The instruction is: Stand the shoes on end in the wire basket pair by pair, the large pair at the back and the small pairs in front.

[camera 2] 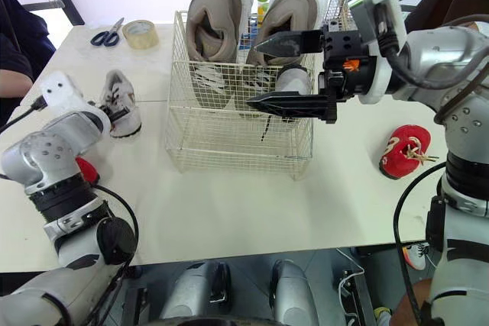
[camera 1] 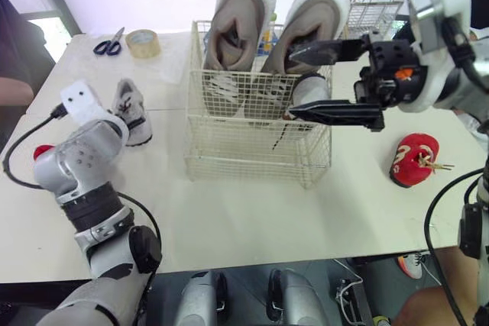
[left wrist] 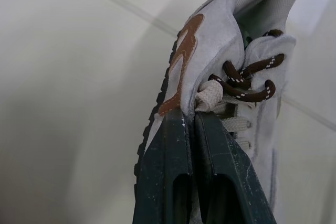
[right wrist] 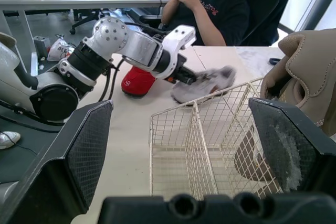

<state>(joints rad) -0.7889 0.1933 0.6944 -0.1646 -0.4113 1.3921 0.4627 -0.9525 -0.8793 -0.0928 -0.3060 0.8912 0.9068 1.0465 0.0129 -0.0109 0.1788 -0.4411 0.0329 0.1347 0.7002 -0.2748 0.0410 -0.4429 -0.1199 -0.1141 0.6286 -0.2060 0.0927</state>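
Space lies open front-left in the white wire basket (camera 1: 252,150), before the tall beige suede shoes (camera 1: 237,20); our right gripper (camera 1: 290,83) gapes empty over its right rim. Our left gripper (left wrist: 193,116) pinches the small grey suede shoe (left wrist: 220,40), left of the basket.

Counter (camera 1: 252,223) plain off-white. Wire basket (camera 1: 244,143) cream-white, square grid mesh. Large pair (camera 1: 243,13) beige-tan uppers, white soles. Grey shoe (left wrist: 220,51) light grey with a rust-brown side mark, dark brown laces flecked white, 1 cream lace, dark sole edge. Red shoe (camera 1: 415,159) red with white marking and tan laces. Second red shoe (right wrist: 137,82) red with a white mark on its side. Scissors (camera 1: 109,43) blue handles. Tape roll (camera 1: 143,42) tan. Left end effector (left wrist: 191,116) black. Right end effector (camera 1: 292,83) also black, fine cross-hatch on the inner pads, 1 orange spot on its body.
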